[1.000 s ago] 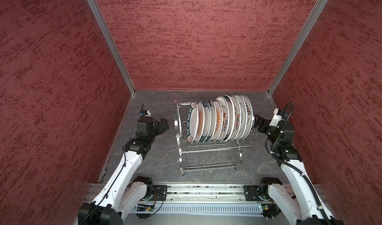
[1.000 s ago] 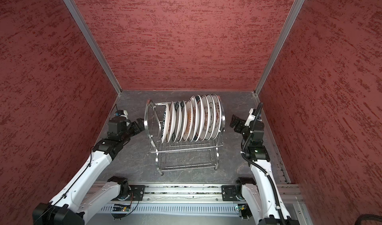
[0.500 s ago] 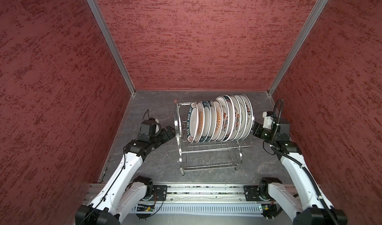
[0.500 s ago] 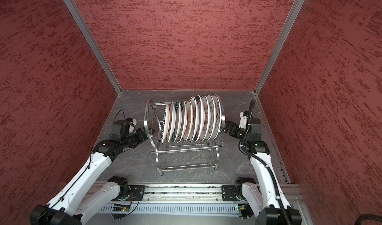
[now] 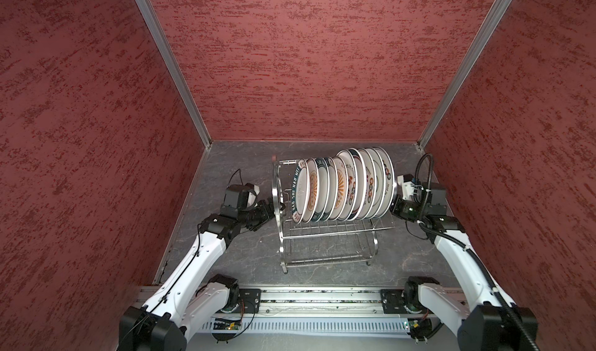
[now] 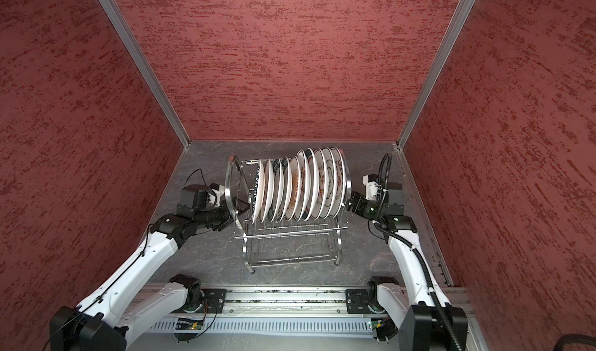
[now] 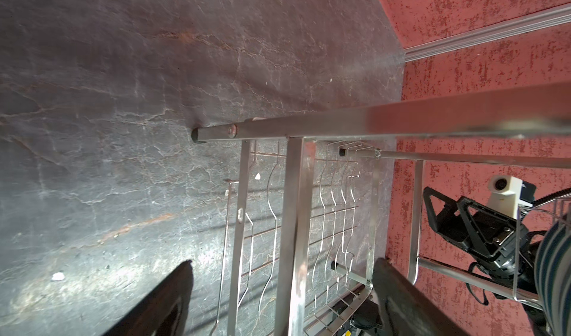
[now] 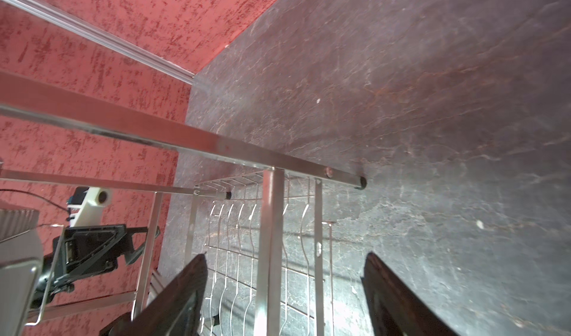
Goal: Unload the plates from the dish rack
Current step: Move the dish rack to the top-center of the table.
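While both arms flank it, dish rack (image 5: pixel 322 233): sits btw the two pincers, one arched end frame at each set of tips, feet on the dark table (image 5: pixel 245 255).
left pincer (image 7: pixel 284 262): jaws wide apart, gripping nothing. A flat strut of the rack's end frame stands in the gap btw the fingers (image 7: pixel 160 300), daylight on both sides afaict.
right pincer (image 8: pixel 285 255): same deal, spread wide and holding nothing. The strut of the other end frame is in the gap, no contact that I can see.
plates (image 5: pixel 342 188): ten or so, on edge in the upper tier, tops tipped toward the right pincer's side. The row is bunched at that end, and the last plate is just beside the right pincer's tips and hides most of them in both top views.
nearest plate to left pincer: the one w/ the dark lettered rim (image 5: pixel 294 191), a little past the tips, not touching.
wrist cams: each pincer shows up in the other's view, seen through the rack wires.
walls (image 5: pixel 290 59): mottled red, behind and outboard of both pincers.
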